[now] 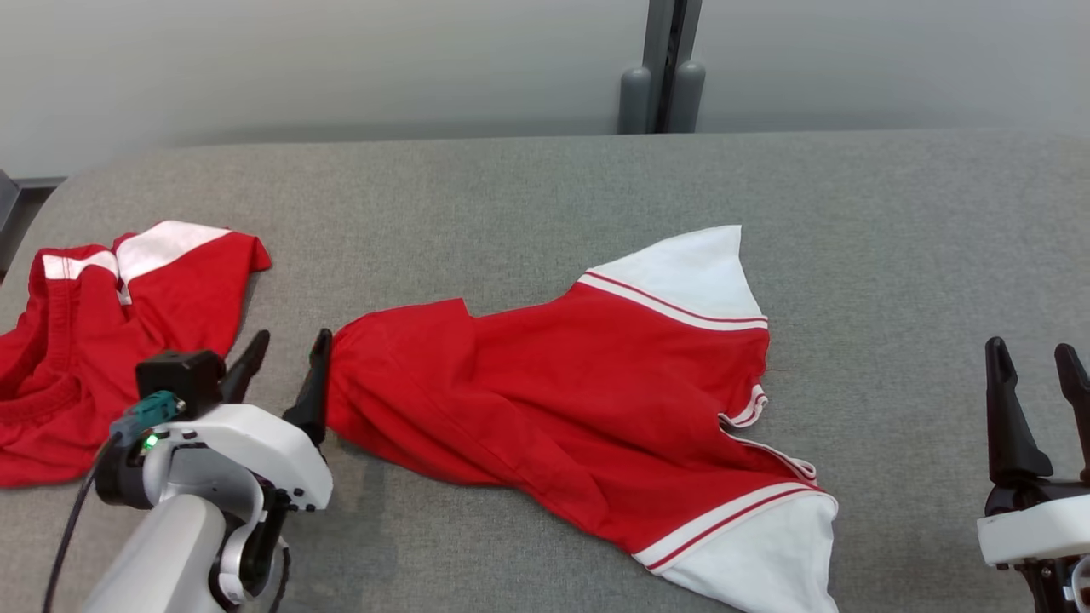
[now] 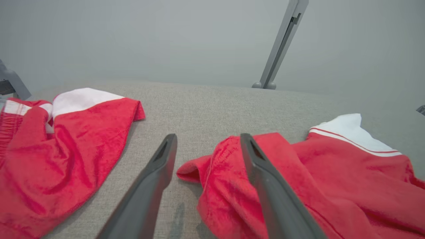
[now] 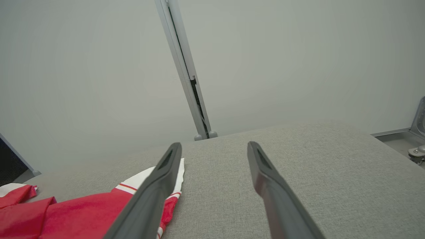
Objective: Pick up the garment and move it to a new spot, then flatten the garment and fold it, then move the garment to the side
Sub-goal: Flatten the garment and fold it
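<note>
- Head view, lower left of the frame: the left gripper (image 1: 291, 336) is seen on its white wrist. Its two dark fingers are spread apart and nothing is grasped between them.
- The finger nearer the frame's centre is placed right at the left edge of the red and white garment (image 1: 553, 383). Whether cloth is touched cannot be told.
- Lower right of the frame: the right gripper (image 1: 1030, 346) is shown with its fingers parted and empty, well apart from the garment.
- Centre of the frame: the garment is laid rumpled, stretched from centre left down to the bottom right. White panels edged with red stripes are seen at its upper right and lower right ends.
- Left edge of the frame: a second red garment (image 1: 102, 340) is bunched up, with a white patch at its top, apart from the first.
- Both are laid on a grey fabric surface (image 1: 511, 196).
- Top of the frame: a pale wall (image 1: 341, 68) is seen, with a grey post (image 1: 660, 60) at upper centre.
</note>
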Available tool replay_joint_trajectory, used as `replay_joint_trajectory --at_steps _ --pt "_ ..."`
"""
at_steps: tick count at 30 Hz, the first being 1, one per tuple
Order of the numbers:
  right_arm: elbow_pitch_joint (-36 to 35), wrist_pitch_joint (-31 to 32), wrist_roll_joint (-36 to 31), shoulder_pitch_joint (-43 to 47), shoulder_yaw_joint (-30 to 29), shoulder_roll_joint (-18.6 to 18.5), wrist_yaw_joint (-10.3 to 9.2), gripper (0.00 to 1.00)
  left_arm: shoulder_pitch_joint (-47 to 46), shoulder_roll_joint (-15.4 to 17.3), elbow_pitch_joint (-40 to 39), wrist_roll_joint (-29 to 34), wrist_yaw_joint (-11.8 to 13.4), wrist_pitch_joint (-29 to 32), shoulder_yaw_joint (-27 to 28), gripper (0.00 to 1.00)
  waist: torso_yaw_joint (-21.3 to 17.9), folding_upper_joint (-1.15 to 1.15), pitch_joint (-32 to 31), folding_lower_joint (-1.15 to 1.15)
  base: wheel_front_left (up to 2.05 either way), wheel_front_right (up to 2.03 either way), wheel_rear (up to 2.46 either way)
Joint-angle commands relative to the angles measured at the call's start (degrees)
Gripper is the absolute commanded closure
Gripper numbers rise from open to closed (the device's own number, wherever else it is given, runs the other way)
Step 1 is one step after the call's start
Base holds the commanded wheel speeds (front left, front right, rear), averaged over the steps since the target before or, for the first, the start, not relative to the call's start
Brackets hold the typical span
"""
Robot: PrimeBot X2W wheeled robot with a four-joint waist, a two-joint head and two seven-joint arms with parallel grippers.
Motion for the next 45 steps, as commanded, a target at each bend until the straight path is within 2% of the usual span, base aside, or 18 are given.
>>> replay_joint_trajectory --at_steps 1,7,11,17,23,29,35,45 --pt "0.32 -0.61 0.33 0.81 0.16 0.15 0.11 0.00 1.27 1.14 -1.89 0.61 0.69 -0.01 0.45 0.00 -0.60 0.00 -1.16 0.00 0.00 0.00 0.00" --pt "0.94 -1.51 0.89 1.69 0.77 0.86 0.11 0.00 3.02 3.38 -9.24 1.12 2.58 5.76 -1.17 0.00 -1.71 0.00 -2.18 0.00 0.00 0.00 0.00" --pt "1.23 -1.68 1.03 1.84 1.07 0.93 0.11 0.00 2.20 4.41 -11.08 0.55 2.67 10.84 -2.48 0.00 -2.12 0.00 -2.17 0.00 0.00 0.00 0.00" --pt "1.33 -1.18 0.98 0.53 2.21 0.70 0.11 0.00 -4.39 7.90 -9.54 -2.39 -1.81 25.35 -5.47 0.00 -3.10 0.00 -1.41 0.00 0.00 0.00 0.00" --pt "1.59 -1.64 0.91 -1.57 4.37 0.89 0.11 0.00 -12.67 10.86 -3.71 -8.03 -7.36 37.73 -5.06 0.00 -5.13 0.00 0.45 0.00 0.00 0.00 0.00" --pt "2.72 -2.85 1.42 -3.35 5.55 1.55 0.11 0.00 -18.45 12.53 2.22 -12.91 -10.53 47.01 -5.15 0.00 -7.35 0.00 2.92 0.00 0.00 0.00 0.00" --pt "4.04 -3.99 1.69 -4.74 6.09 1.63 0.11 0.00 -21.37 13.03 4.54 -15.50 -12.16 50.63 -5.86 0.00 -8.99 0.00 4.42 0.00 0.00 0.00 0.00" --pt "5.15 -4.79 1.59 -5.17 5.84 1.46 0.11 0.00 -22.34 13.95 4.73 -16.55 -12.76 52.58 -7.47 0.00 -9.43 0.00 5.36 0.00 0.00 0.00 0.00"
